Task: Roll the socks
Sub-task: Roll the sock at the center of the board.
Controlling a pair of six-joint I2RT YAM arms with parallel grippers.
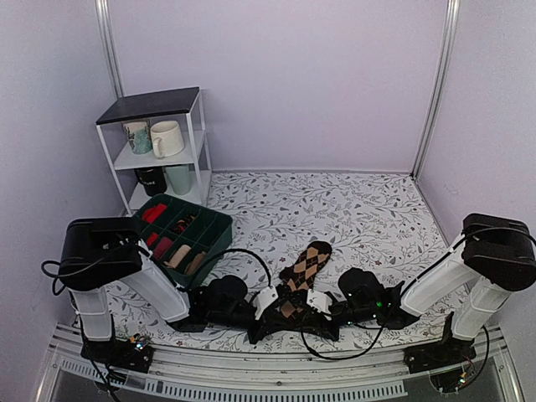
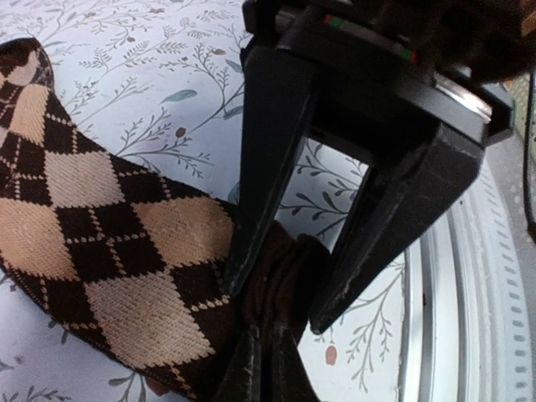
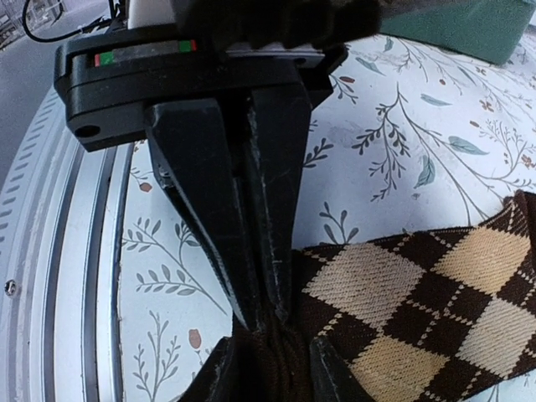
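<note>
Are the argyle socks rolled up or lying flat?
Mostly flat: the socks lie stretched out, only their near end bunched between the left gripper and right gripper.

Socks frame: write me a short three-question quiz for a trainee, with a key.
1. True or false: the socks are already a finished roll.
2. Left gripper and right gripper: which pinches the socks' near end? A) left only B) right only C) both
3. Fill in: in the top view, the green box stands to the ___ of the socks.
Key: 1 false, they stretch out long and flat on the table; 2 A; 3 left.
</note>
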